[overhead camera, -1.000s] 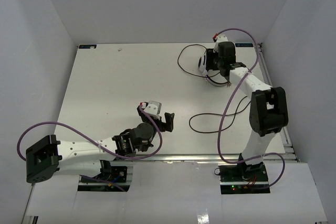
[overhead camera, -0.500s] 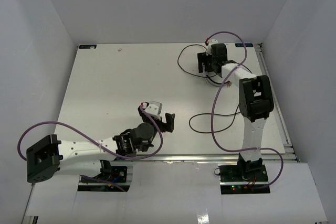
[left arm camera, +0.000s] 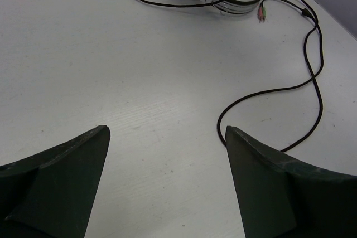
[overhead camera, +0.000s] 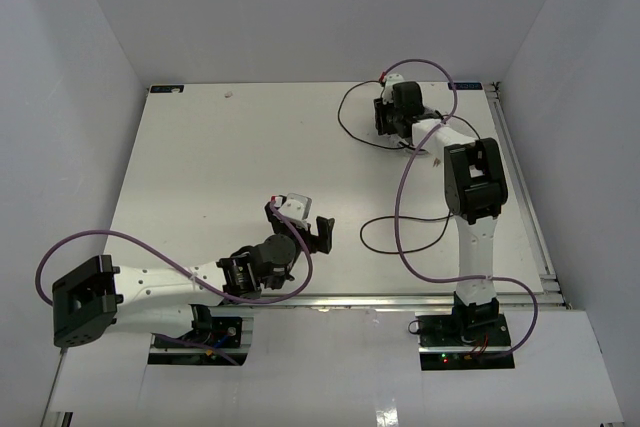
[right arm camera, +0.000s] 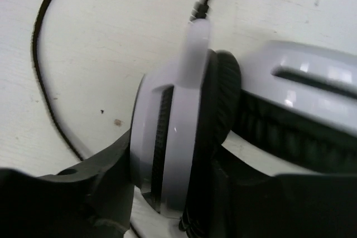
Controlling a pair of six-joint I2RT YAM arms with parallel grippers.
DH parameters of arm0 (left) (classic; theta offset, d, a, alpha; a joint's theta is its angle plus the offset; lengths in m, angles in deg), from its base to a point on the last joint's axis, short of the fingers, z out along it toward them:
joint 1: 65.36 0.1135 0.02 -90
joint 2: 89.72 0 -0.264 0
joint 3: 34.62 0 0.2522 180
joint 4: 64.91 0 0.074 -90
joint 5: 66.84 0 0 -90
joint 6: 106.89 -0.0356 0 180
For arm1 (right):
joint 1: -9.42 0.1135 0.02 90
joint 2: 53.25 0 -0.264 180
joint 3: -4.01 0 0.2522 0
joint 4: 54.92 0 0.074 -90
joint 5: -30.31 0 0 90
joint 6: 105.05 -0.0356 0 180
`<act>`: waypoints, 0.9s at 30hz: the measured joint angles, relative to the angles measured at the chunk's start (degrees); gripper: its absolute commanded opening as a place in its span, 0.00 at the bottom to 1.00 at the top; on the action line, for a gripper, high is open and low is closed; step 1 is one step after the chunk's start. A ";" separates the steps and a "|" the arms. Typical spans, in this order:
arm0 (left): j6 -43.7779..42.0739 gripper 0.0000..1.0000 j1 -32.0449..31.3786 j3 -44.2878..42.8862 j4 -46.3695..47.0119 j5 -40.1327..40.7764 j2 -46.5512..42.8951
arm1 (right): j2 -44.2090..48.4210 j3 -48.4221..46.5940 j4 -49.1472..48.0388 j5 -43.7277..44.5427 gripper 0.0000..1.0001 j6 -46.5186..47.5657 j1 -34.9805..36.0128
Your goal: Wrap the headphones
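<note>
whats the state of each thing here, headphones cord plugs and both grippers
headphones: lying on the table, not wrapped
cord: loose, sprawled in loops over the table
jack plugs: unplugged, lying free
left gripper: jaws wide open, empty
right gripper: jaws look closed on the headphones

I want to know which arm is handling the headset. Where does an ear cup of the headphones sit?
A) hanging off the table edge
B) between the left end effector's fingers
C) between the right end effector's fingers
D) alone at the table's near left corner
C: the right wrist view shows a white ear cup of the headphones between the fingers of the right end effector, while the left end effector stands open with only the table between its fingers.
</note>
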 measured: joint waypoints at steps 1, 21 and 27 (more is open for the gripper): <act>0.02 0.95 0.00 0.00 0.02 -0.03 0.00 | 0.00 0.13 -0.29 -0.53 0.08 0.77 0.19; -0.02 0.95 0.00 4.88 2.27 0.85 -12.31 | 54.71 40.18 -25.68 -32.01 0.08 -8.99 2.18; -0.14 0.95 0.00 4.90 3.23 0.90 -12.08 | 56.37 40.71 -30.24 -38.89 0.08 -16.25 2.13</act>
